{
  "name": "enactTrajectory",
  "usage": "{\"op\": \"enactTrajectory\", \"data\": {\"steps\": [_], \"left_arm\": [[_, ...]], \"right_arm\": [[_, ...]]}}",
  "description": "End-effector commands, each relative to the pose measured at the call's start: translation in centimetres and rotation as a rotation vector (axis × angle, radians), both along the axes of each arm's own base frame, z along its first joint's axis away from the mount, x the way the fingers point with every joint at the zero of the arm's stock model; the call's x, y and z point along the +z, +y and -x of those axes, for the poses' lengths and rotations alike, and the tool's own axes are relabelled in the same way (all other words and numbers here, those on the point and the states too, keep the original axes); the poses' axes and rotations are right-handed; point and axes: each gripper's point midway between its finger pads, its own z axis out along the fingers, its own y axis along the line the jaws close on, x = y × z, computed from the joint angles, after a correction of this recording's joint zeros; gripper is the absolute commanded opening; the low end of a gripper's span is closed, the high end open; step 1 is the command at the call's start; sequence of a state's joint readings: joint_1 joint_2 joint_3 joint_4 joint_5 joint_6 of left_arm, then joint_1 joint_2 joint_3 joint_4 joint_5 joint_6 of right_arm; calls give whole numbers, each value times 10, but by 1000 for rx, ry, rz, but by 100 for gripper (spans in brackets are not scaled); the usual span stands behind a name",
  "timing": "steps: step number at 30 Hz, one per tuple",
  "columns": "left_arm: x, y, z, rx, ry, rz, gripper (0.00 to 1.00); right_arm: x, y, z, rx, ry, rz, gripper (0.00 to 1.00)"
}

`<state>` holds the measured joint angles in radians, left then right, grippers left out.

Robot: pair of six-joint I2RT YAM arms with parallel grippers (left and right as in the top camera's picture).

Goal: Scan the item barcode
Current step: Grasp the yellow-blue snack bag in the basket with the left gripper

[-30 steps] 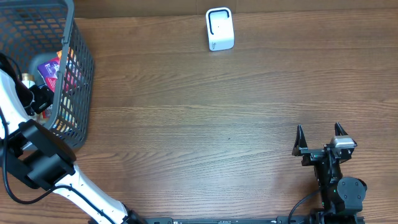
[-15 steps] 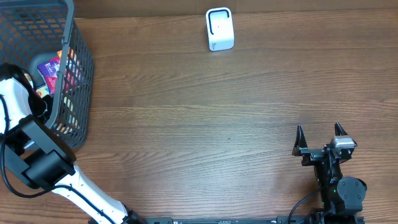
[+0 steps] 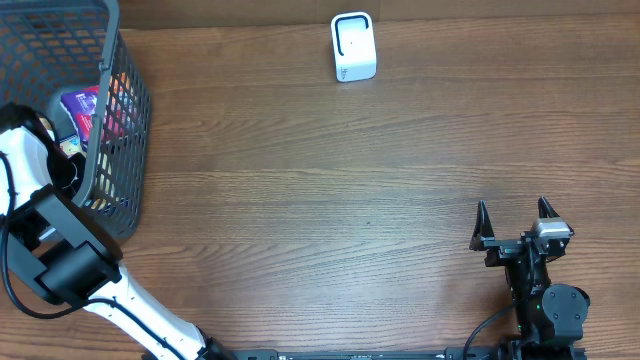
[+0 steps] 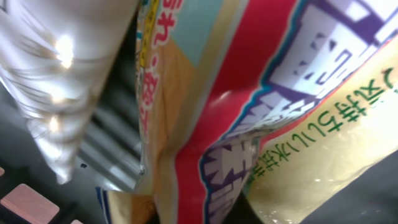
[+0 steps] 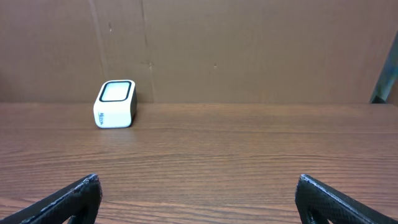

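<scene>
You have the item, a glossy packet (image 4: pixel 261 124) printed in red, yellow and pale blue with Japanese lettering, pressed up against the left wrist camera and filling most of that view. No barcode is legible on the face shown. Beside it on the left lies a shiny clear bag (image 4: pixel 56 81), with dark slats behind it. The packet sits inside the dark wire basket (image 3: pixel 125 110) at the far left corner of the table (image 3: pixel 300 200); from overhead a purple pack (image 3: pixel 80 105) and orange wrappers show through the mesh. Your left arm (image 3: pixel 25 160) reaches over the near rim into the basket. The left gripper is buried among the goods with its jaws pressed together; the fingers are not visible, so you cannot confirm whether they pinch the packet. The white scanner (image 3: pixel 353 46) stands upright at the far edge of the table, well apart from the basket, in front of a cardboard wall (image 5: pixel 249 50). The right gripper (image 3: pixel 512 210) rests near the front right edge, jaws spread wide, holding nothing and pointed toward the scanner.
</scene>
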<state>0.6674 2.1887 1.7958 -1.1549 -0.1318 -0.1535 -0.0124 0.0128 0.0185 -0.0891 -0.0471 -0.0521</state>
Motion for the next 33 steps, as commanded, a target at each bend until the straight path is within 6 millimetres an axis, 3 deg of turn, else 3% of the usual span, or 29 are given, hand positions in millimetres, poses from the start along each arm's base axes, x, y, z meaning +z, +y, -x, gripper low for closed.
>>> {"op": "enactTrajectory", "data": {"steps": [1, 7, 11, 14, 18, 23, 28, 31, 33], "left_arm": [[-24, -16, 15, -7, 67, 54, 5], [-30, -20, 21, -7, 83, 67, 4], [-14, -15, 14, -8, 67, 54, 4], [13, -6, 3, 0, 23, 21, 4], [65, 6, -16, 25, -74, -42, 4], [134, 0, -46, 3, -303, -47, 4], [192, -5, -57, -25, -473, -98, 4], [211, -5, -53, -27, -506, -139, 4], [212, -3, -47, -17, -482, -163, 4]], "right_arm": [[-1, 1, 0, 3, -7, -2, 100], [-1, 1, 0, 3, -7, -2, 100], [-1, 1, 0, 3, -7, -2, 100], [-1, 1, 0, 3, -7, -2, 100], [-1, 1, 0, 3, -7, -2, 100], [-1, 1, 0, 3, -7, -2, 100], [-1, 1, 0, 3, -7, -2, 100], [-1, 1, 0, 3, -7, -2, 100], [-1, 1, 0, 3, -7, -2, 100]]}}
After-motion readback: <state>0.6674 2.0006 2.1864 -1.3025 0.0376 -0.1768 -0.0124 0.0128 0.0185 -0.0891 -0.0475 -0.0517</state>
